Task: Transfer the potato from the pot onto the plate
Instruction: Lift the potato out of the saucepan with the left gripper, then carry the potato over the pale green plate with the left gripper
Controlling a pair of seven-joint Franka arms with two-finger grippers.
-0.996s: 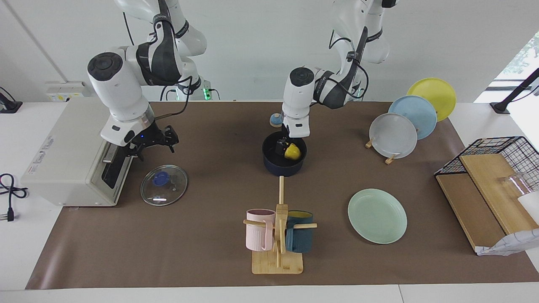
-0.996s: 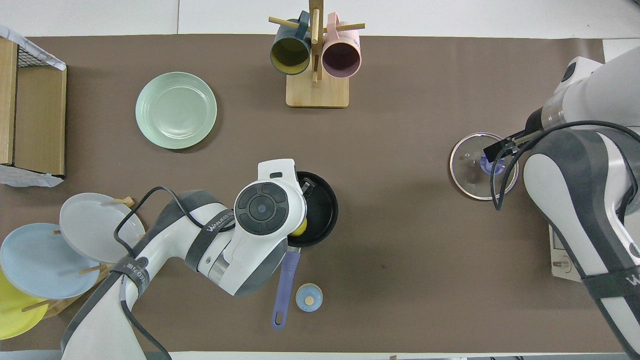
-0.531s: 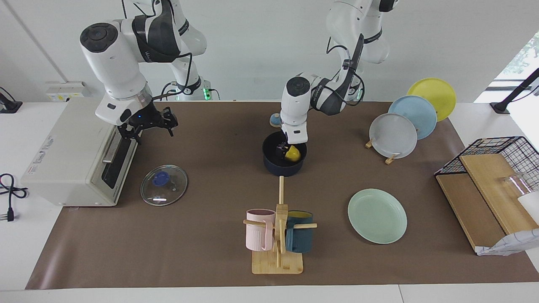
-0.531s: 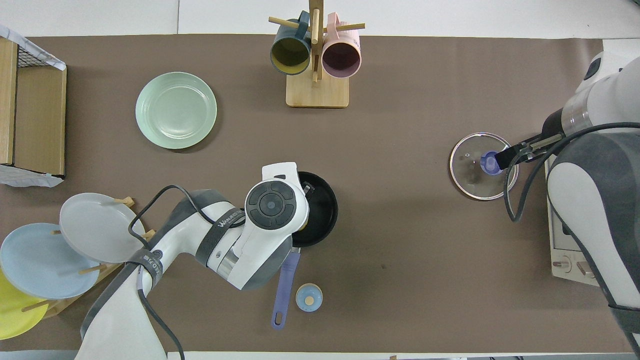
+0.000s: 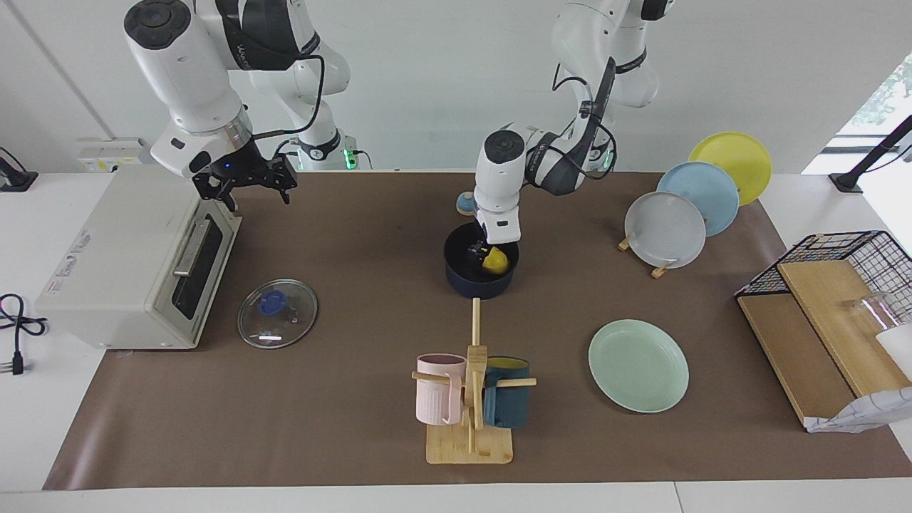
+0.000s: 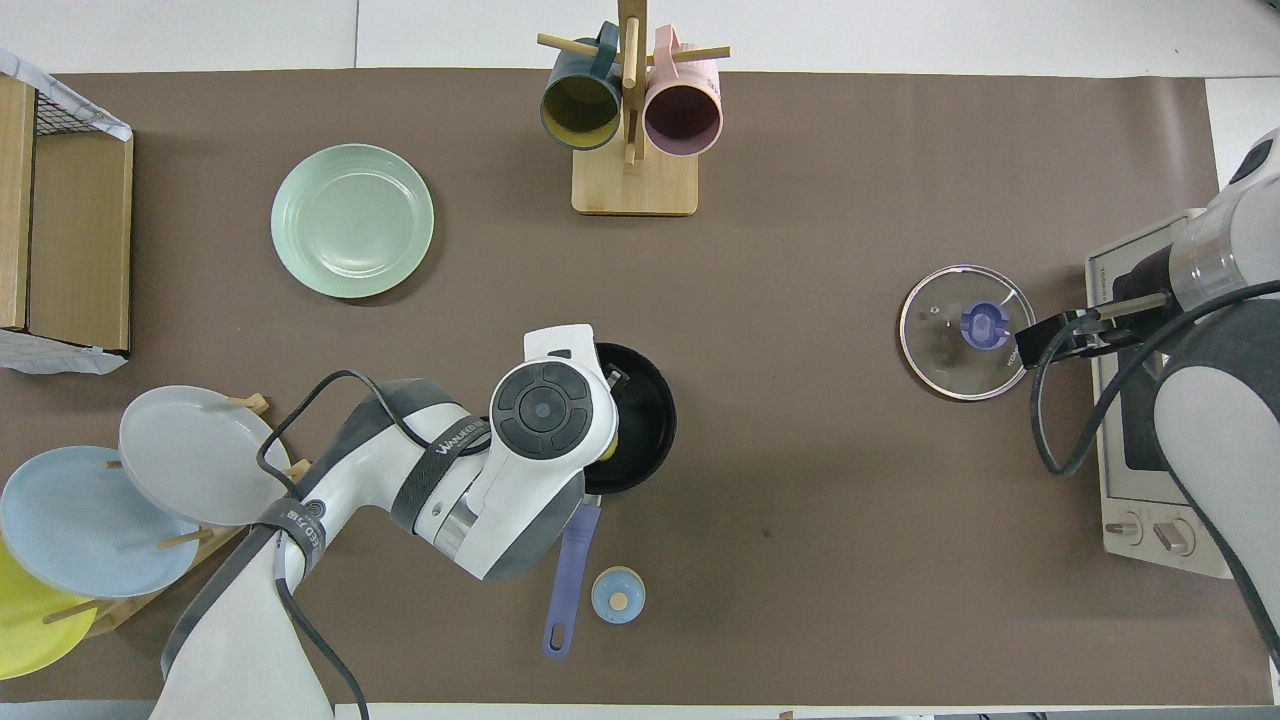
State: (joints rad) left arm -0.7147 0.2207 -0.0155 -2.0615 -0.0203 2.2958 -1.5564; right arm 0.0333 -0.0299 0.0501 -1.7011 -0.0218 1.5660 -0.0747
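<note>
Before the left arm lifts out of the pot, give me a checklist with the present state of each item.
1. Left gripper down inside the pot: ok.
2. Fingers on the potato: at it; firm hold cannot tell.
3. Potato out of the pot: not ok, it sits inside.
4. Plate bare and flat on the mat: ok.
5. Lid off the pot, lying near the toaster oven: ok.
6. Right gripper up over the toaster oven, away from the pot: ok.

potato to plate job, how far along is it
Done: the glass lid is off, lying on the table. In hand: the left gripper is down inside the pot at the potato, which sits low in the pot. Left: lifting it and carrying it to the bare plate. The right gripper is still moving over the toaster oven.
</note>
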